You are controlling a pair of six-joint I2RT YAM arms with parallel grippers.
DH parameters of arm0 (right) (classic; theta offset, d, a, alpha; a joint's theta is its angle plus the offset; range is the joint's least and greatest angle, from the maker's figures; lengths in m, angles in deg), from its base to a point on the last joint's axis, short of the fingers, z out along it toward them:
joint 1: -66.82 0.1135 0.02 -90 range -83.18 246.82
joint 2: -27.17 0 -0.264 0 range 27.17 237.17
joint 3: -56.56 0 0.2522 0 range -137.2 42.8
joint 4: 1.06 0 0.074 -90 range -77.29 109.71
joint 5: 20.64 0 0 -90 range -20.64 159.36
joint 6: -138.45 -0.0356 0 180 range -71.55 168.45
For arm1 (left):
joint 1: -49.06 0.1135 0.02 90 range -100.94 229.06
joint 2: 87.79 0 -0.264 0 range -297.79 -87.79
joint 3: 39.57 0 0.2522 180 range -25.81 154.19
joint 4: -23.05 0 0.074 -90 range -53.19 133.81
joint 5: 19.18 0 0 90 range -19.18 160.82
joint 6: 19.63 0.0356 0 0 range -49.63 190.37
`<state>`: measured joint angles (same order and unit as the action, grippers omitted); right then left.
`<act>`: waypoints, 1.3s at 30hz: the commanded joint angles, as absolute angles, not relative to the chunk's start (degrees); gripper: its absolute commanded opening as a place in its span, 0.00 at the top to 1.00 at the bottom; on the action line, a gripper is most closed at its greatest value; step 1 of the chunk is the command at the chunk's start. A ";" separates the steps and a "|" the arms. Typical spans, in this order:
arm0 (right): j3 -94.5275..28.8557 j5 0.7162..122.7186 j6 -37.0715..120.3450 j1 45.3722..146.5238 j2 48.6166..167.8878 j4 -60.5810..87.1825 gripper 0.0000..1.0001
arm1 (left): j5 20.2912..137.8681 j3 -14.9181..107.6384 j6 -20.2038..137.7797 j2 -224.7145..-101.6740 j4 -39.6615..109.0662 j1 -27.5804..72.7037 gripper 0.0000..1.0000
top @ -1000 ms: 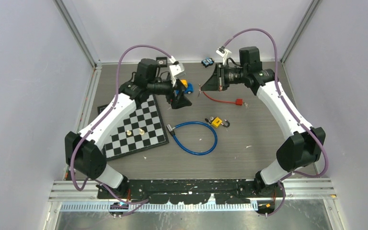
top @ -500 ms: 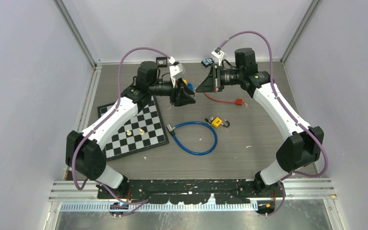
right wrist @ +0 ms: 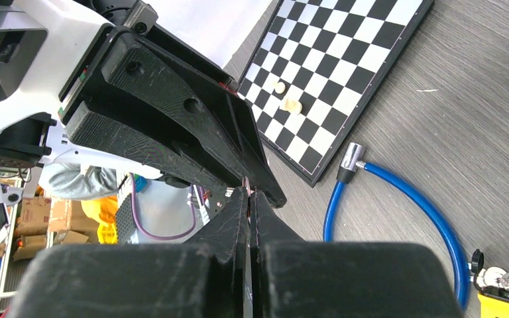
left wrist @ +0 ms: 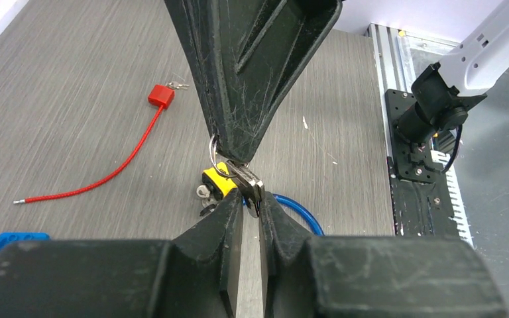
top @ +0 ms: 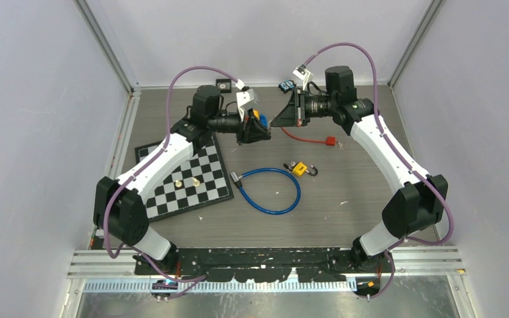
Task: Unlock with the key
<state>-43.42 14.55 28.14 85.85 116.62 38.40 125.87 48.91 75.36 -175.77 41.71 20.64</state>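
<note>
Your grippers meet tip to tip in the air over the far middle of the scene. I read that as a handover, so the key can be regripped before it goes to the lock. The right gripper [right wrist: 248, 199] has its fingers pressed together on the ring end of the key [left wrist: 249, 187]. The left gripper [left wrist: 252, 205] faces it with its fingers a thin slit apart and the key's other end at their tips. You cannot tell from these views whether they bite.

Nearer you, the blue cable [right wrist: 397, 185] lies in a loop, and the yellow lock [top: 299, 168] rests at its far right end. The lock is apart from both grippers and below the key, so you have not started the unlocking.

The table [top: 358, 192] is dark grey with a wood grain and a few pale specks. A chessboard [top: 199, 159] lies on its left, and a red cable [left wrist: 106, 175] lies far, right of centre. Pale walls [top: 40, 132] close it in on the left, right and far sides.
</note>
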 commanded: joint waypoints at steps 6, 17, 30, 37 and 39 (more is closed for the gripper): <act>-43.89 13.99 29.70 86.07 115.12 38.01 0.99 | 127.18 48.56 79.04 -174.17 42.02 20.58 0.86; -44.30 15.57 32.46 86.09 115.08 40.82 1.00 | 126.20 49.11 82.35 -173.03 45.57 20.58 0.68; -43.72 15.22 31.60 86.07 115.24 39.83 1.00 | 126.53 52.56 81.77 -176.54 45.51 20.58 0.62; -43.62 15.04 31.05 86.07 115.26 39.32 0.99 | 126.98 54.17 81.67 -178.19 45.48 20.03 0.74; -43.54 15.09 31.05 86.11 115.16 39.28 0.99 | 127.21 53.85 81.70 -178.27 45.51 19.89 0.77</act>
